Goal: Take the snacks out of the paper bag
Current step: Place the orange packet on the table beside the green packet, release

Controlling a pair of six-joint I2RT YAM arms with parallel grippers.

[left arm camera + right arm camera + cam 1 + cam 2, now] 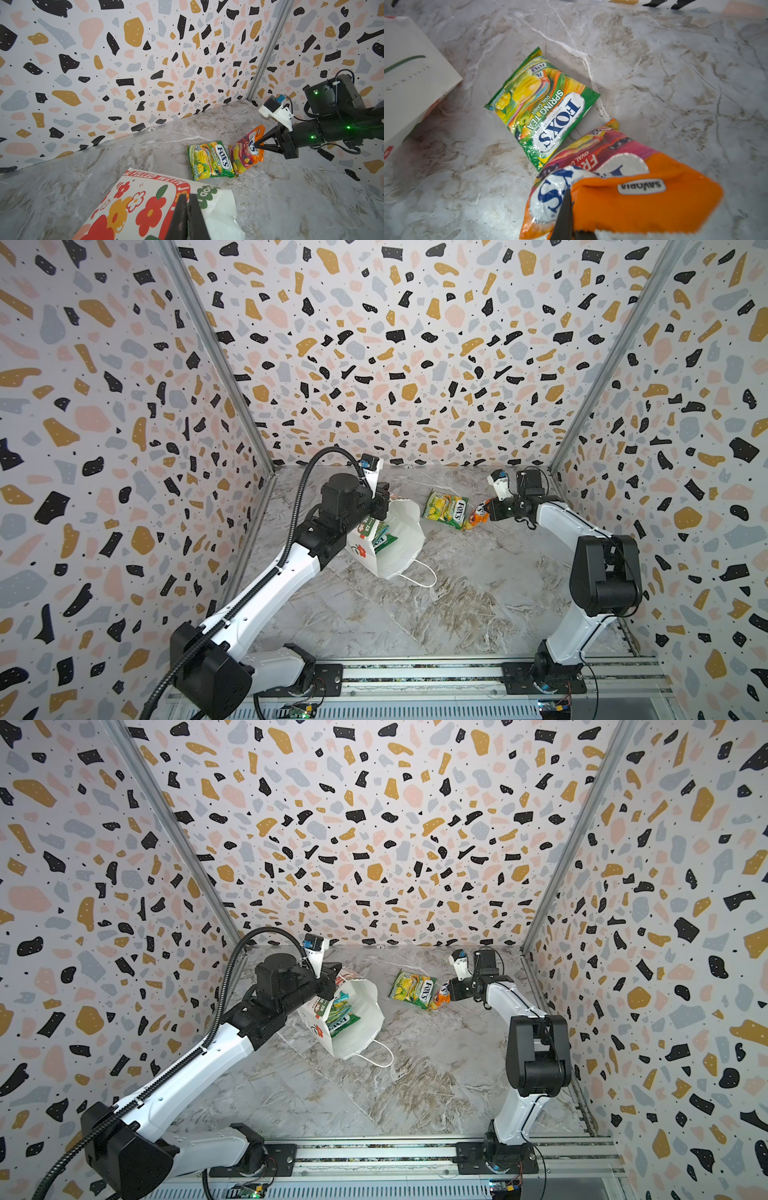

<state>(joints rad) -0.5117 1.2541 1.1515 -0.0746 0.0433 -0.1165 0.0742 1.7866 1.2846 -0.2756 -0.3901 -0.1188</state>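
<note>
Left tool (188, 197) hides part of paper bag (135, 207).

Two arms with white shells and black joints stand on black plates (513, 670) screwed to a long silver metal rail (419, 674). The left arm (266, 593) has a ribbed black hose (294, 518) running away from the rail. The right arm (561, 519) has a small white camera block (274, 108), small green lights (312, 137), and the right gripper (257, 145) with black pointed fingers.

Count: one paper bag (405, 531). Outside it, one green-yellow packet (444, 510) and one orange packet (478, 517). Inside, at least two more packets (341, 1013) are visible.
</note>
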